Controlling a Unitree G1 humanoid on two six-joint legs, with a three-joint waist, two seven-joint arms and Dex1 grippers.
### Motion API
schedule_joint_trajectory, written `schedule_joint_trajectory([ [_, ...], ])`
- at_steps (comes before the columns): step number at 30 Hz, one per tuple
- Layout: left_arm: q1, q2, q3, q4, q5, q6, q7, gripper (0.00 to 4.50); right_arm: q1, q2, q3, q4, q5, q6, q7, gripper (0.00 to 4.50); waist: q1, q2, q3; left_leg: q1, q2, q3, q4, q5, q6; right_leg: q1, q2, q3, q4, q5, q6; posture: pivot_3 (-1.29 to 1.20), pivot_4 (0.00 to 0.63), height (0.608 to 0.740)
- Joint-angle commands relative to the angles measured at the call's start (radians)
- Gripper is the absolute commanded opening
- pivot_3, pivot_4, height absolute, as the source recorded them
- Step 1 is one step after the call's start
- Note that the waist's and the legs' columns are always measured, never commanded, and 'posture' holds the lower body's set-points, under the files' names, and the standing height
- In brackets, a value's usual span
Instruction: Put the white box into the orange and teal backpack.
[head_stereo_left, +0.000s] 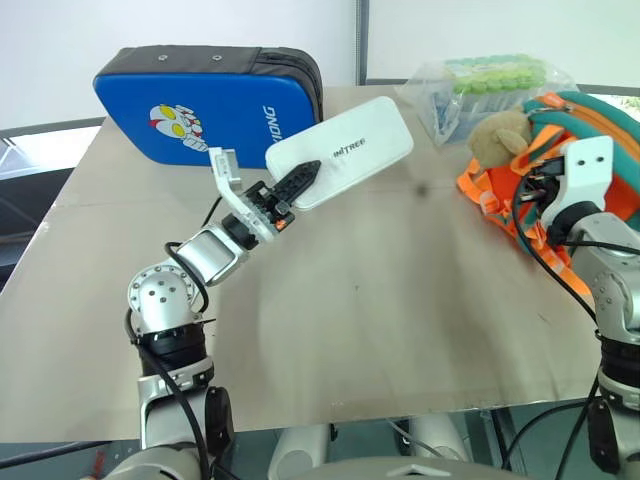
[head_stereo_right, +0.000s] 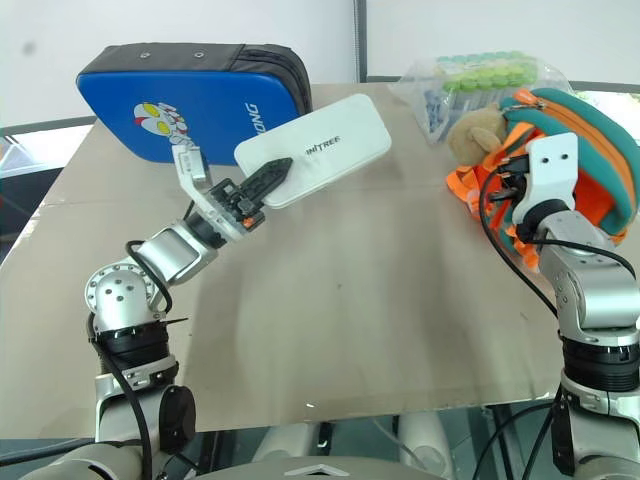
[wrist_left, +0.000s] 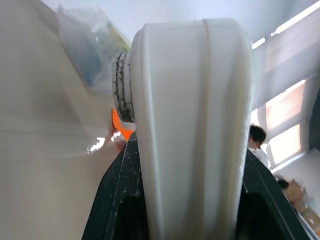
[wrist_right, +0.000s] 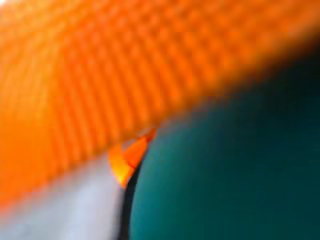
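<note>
The white box (head_stereo_left: 345, 148), flat with dark lettering on its lid, hangs tilted above the table, and my left gripper (head_stereo_left: 303, 180) is shut on its near end, one black finger lying over the lid. In the left wrist view the white box (wrist_left: 190, 125) stands edge-on between the fingers. The orange and teal backpack (head_stereo_left: 600, 115) lies at the table's right edge with a tan plush toy (head_stereo_left: 497, 135) on it. My right gripper (head_stereo_right: 507, 187) is pushed into its orange straps and teal fabric, shut on them; the fabric hides its fingertips.
A large blue padded case (head_stereo_left: 200, 105) with a cartoon figure lies at the back left, just behind the lifted box. A clear bag of green-capped tubes (head_stereo_left: 480, 85) sits at the back, beside the backpack. The tan table (head_stereo_left: 380, 300) stretches between my arms.
</note>
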Motion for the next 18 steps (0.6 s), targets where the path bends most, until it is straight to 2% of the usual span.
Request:
schedule_joint_trajectory([
  [1, -0.005, 0.029, 0.029, -0.082, 0.087, -0.113, -0.021, 1.05, -0.096, 0.016, 0.011, -0.057, 0.148, -0.048, 0.208, 0.04, -0.004, 0.0, 0.0, 0.0, 0.001, 0.0, 0.0, 0.0, 0.0, 0.0, 0.001, 0.0, 0.0, 0.0, 0.0, 0.0, 0.15, 0.74],
  [5, 0.003, 0.078, 0.005, -0.11, 0.28, -0.248, -0.048, 1.05, -0.17, 0.002, 0.056, -0.034, 0.196, -0.069, 0.371, 0.04, -0.007, 0.0, 0.001, 0.0, 0.002, -0.001, 0.0, 0.0, 0.0, 0.0, 0.002, 0.0, 0.0, 0.001, -0.001, 0.0, 0.15, 0.74],
  [8, 0.001, 0.141, -0.004, -0.116, 0.333, -0.269, -0.123, 1.05, -0.22, -0.009, 0.072, -0.028, 0.3, -0.027, 0.528, 0.04, -0.009, -0.001, 0.003, 0.0, 0.002, -0.001, 0.0, 0.0, 0.0, 0.0, 0.002, 0.0, -0.001, 0.001, -0.001, 0.0, 0.15, 0.74],
  [11, 0.014, 0.241, 0.045, -0.132, 0.273, -0.218, -0.225, 1.05, -0.262, -0.056, 0.069, -0.066, 0.442, 0.065, 0.672, 0.04, -0.009, -0.001, 0.007, -0.001, 0.002, -0.001, 0.0, 0.0, 0.0, 0.0, 0.002, 0.0, -0.001, 0.001, -0.001, 0.0, 0.15, 0.74],
  [13, 0.038, 0.296, 0.079, -0.155, 0.221, -0.182, -0.281, 1.05, -0.27, -0.094, 0.082, -0.078, 0.471, 0.09, 0.734, 0.04, -0.009, -0.001, 0.009, -0.003, 0.002, -0.002, 0.0, -0.001, -0.001, -0.001, 0.002, -0.001, -0.001, 0.0, -0.001, 0.0, 0.15, 0.74],
  [18, 0.144, 0.435, 0.159, -0.216, 0.122, -0.116, -0.458, 1.05, -0.212, -0.157, 0.195, 0.001, 0.262, -0.068, 0.794, 0.04, -0.008, -0.002, 0.009, -0.003, 0.002, -0.002, 0.0, -0.002, -0.001, -0.002, 0.001, -0.002, -0.003, 0.0, -0.001, 0.0, 0.15, 0.74],
])
